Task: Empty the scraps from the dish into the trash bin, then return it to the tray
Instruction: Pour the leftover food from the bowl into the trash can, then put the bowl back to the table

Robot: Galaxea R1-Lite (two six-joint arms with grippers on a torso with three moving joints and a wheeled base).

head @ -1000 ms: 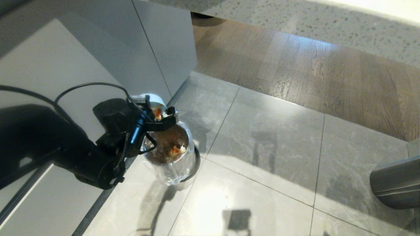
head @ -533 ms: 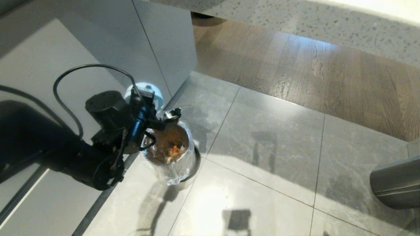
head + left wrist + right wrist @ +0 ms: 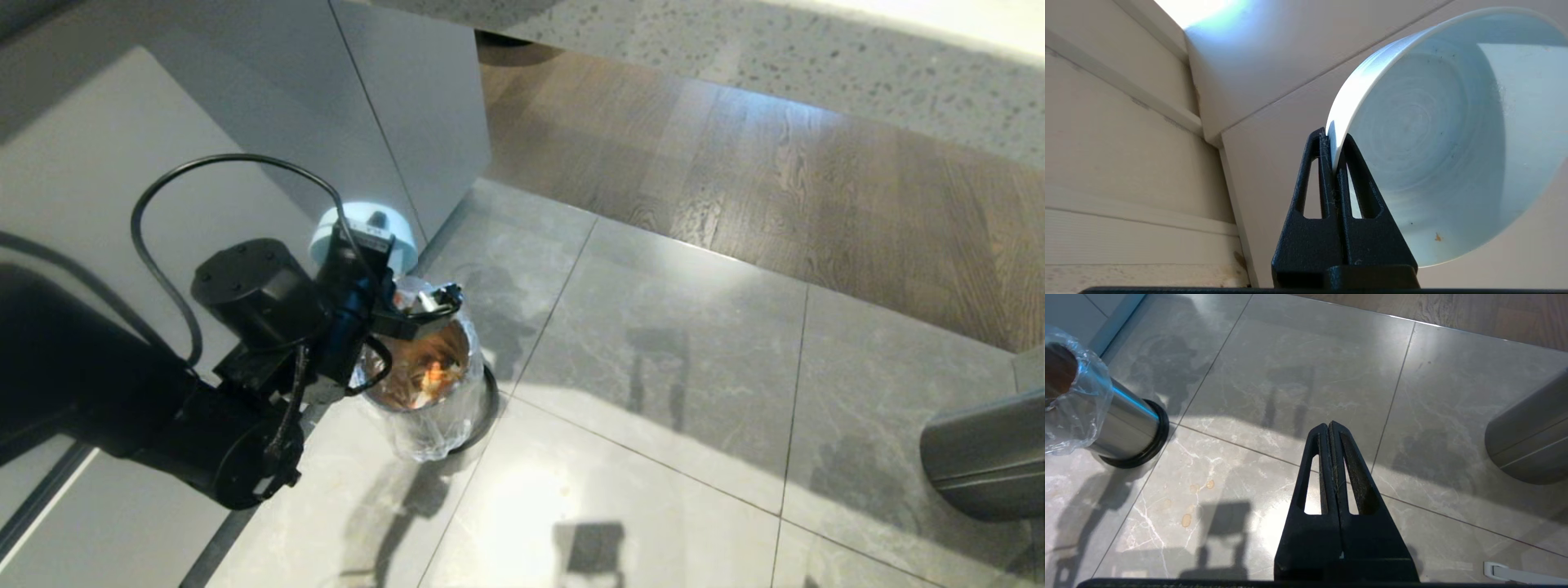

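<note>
Grey marble floor tiles (image 3: 678,343) beside pale cabinet panels (image 3: 245,106), wood flooring further back. Left gripper (image 3: 1334,141) is clamped on the rim of the dish (image 3: 1429,134), held over the trash bin (image 3: 424,384). Dish is pale blue-white, glossy, tipped on edge; its inside is nearly clean, only small specks and one orange crumb. Scraps (image 3: 431,374), orange and pale bits, lie inside the bin, which has a brownish interior, a crinkly clear bag on its rim and a black base ring. Right gripper (image 3: 1329,428) hangs over the floor, fingers pressed together, empty. A brushed-steel cylinder (image 3: 988,457) stands well apart at the right.
</note>
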